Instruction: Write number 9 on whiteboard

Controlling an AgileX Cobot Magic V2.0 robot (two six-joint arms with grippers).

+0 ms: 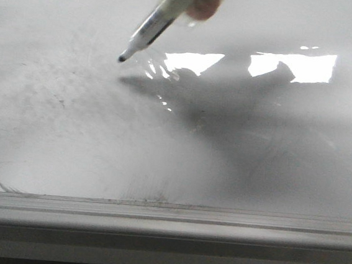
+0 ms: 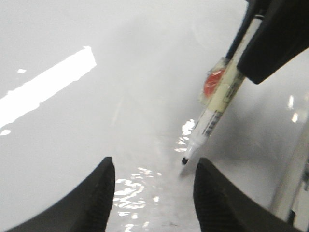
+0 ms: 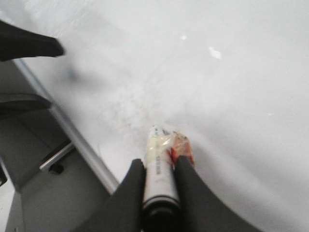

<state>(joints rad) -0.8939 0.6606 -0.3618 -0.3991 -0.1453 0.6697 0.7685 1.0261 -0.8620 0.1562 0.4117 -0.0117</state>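
Gripping a marker (image 3: 159,169) between clenched jaws, the right gripper (image 3: 158,193) is holding the pen steeply tilted over the whiteboard (image 1: 71,116). The marker's long axis is running straight out from those jaws, down toward the board, ending in a dark tip (image 1: 122,58). In the front view the tip is sitting just off its own shadow, so it is probably hovering slightly above the surface or only barely touching; the pictures do not settle which. A red patch under clear tape (image 2: 213,84) is showing on the barrel just below the jaws.

The left gripper (image 2: 153,191) is hanging with its jaws spread apart and grasping nothing, the marker tip lying just beyond the gap between them. The right arm is therefore the one placed to write; the left is only nearby.

The number 9 is not yet showing anywhere: the board beneath the tip is carrying only faint grey smudges, bright glare, and one pale curved erased line (image 1: 2,184) near the metal edge rail (image 1: 167,221). The writing surface is lying directly ahead of the right jaws along the pen's axis, so the coming stroke likely depends on pressing forward along that line before tracing the loop.
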